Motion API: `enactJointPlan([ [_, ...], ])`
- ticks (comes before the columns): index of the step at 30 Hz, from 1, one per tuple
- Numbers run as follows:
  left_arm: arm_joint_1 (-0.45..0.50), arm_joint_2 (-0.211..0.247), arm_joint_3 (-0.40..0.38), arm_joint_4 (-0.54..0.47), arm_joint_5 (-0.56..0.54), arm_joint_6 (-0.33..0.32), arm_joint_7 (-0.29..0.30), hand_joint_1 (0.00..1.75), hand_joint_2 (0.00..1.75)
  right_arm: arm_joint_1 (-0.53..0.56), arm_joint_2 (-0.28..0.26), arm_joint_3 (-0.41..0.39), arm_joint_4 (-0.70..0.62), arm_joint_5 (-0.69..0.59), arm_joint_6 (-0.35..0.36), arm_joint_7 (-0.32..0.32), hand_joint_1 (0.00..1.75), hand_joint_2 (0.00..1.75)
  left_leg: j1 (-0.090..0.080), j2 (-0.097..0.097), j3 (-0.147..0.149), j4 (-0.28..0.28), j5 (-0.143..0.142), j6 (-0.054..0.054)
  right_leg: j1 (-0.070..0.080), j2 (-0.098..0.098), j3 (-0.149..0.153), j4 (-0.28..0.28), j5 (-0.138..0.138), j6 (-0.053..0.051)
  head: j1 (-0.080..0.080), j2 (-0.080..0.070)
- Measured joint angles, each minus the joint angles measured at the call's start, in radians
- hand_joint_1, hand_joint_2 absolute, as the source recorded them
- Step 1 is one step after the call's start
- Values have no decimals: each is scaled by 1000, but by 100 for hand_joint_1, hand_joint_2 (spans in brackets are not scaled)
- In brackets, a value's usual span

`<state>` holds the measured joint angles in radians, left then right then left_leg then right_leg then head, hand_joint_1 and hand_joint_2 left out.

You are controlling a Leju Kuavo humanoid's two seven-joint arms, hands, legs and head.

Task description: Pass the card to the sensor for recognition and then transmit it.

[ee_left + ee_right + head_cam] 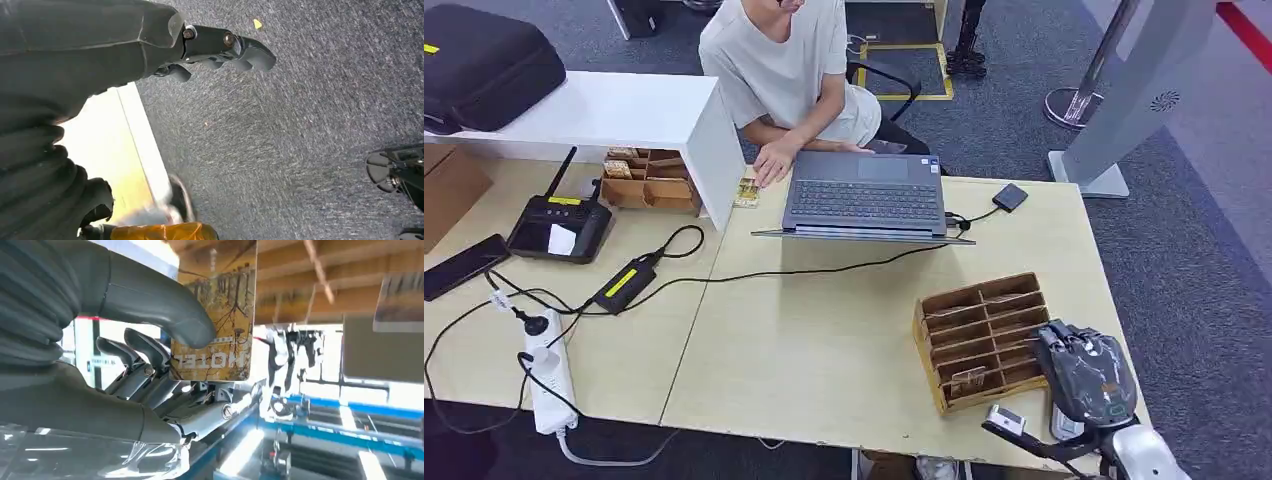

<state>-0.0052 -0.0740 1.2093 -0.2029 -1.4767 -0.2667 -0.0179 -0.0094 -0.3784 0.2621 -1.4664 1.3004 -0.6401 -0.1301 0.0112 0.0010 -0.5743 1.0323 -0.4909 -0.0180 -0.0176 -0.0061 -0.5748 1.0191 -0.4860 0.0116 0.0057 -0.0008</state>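
At the near right corner of the light wooden table [824, 350], the robot's right hand [1086, 372] sits beside a slotted wooden card rack [980, 338], its grey back turned up. The wrist camera shows what it holds: a yellow-brown hotel card [220, 325] printed with bare branches, pinched between the thick grey thumb [165, 310] on its face and the darker fingers [145, 352] behind. The card's far end reaches up among the wooden slats of the rack, though I can't tell from this angle whether it is partly inside a slot or just in front of one. One more card stands in a lower front slot of the rack in the head view.

The left hand [220, 47] hangs beside the table edge over grey carpet [300, 125], fingers open with nothing in them.

Across the table a person in a pale T-shirt [779, 60] sits at an open laptop [864, 195], one hand resting next to it. Just beside that hand another card [746, 190] lies flat. Further left are a second wooden rack [649, 178], a black terminal with an antenna [559, 225], a power brick [627, 283], a white power strip [549, 375] and trailing black cables. A white shelf [604, 115] carries a black case [484, 65].
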Motion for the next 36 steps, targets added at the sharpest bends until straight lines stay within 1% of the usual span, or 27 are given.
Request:
enactJointPlan([
  [7, -2, 2, -4, 0, 0, -8, 0, 0, 175, -101, -9, 0, 23, -9, 35, -14, 175, 175, 0, 0, 0, 0, 0, 0, 0, 0, 0, 0, 0, 0, 0, 0],
  [18, -3, 3, -17, 0, 0, -12, 0, 0, 175, -227, -16, 23, 61, -12, 65, -16, 175, 175, 0, 0, 0, 0, 0, 0, 0, 0, 0, 0, 0, 0, 0, 0],
  [22, -3, 3, -19, 0, 0, -12, 0, 0, 175, -251, -16, 33, 72, -12, 68, -14, 175, 175, 0, 0, 0, 0, 0, 0, 0, 0, 0, 0, 0, 0, 0, 0],
  [32, -3, 6, -25, 0, 0, -13, 0, 0, 175, -269, -16, 47, 93, -12, 62, -10, 175, 175, 0, -1, -1, 0, 0, 0, 0, 0, 0, 0, 0, 0, 0, 0],
  [34, -3, 8, -34, 0, 0, -13, 0, 0, 175, -305, -8, 54, 113, 1, 52, -4, 175, 175, 0, 0, -2, 0, 0, 0, 0, 0, -1, 1, 0, 0, 0, 0],
  [36, -7, 9, -44, 0, 0, -13, -2, 0, 175, -363, 11, 65, 152, 23, 38, 7, 175, 175, 0, 1, -1, 0, 0, -1, 0, 2, -1, 1, 1, 0, 0, 0],
])
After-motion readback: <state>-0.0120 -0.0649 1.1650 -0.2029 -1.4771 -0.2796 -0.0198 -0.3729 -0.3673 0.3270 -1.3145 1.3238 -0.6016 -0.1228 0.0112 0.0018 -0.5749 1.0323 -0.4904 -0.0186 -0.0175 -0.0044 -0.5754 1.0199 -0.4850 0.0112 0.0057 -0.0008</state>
